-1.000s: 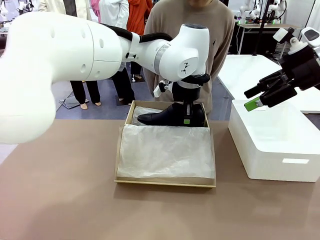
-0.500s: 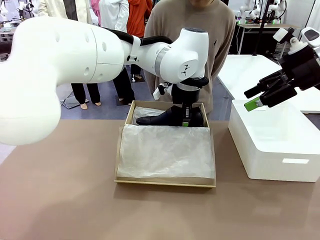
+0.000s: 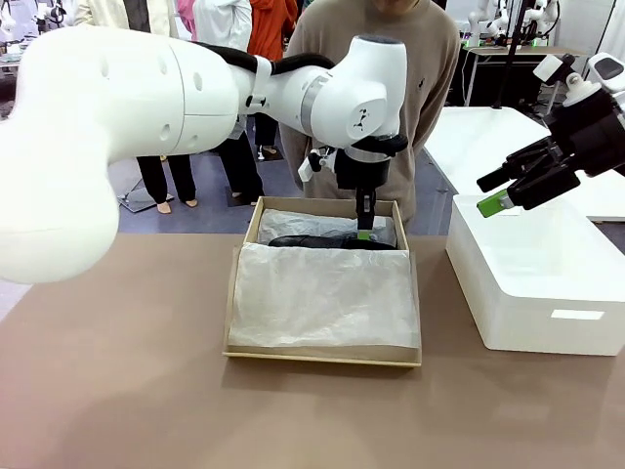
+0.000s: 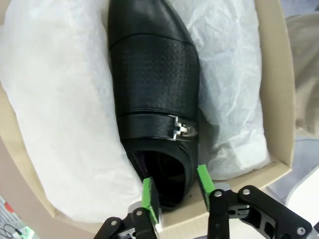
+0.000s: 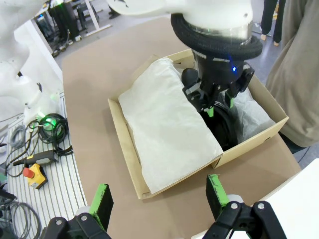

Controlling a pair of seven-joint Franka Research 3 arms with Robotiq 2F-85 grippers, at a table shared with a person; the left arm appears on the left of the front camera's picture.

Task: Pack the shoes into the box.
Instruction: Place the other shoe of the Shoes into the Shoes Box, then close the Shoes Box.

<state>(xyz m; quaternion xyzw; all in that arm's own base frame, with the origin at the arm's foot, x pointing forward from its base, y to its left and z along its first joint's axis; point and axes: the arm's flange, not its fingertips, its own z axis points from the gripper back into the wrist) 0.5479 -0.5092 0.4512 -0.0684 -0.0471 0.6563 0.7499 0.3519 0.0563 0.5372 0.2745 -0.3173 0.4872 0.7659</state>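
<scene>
The left claw point(image 4: 177, 189) stood open over the dress shoe point(image 4: 152, 79), seated between the tissue papers in the shoebox, presumably keeping its 6 o'clock half free.

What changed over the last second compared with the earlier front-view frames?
The shoe went down. It was held up over the far end of the box and now lies low inside it on the tissue paper. The left gripper let it go, its jaws now open at the heel, and the wrist lifted slightly. Unchanged: the right gripper, open over the white box, and the box's position.
</scene>
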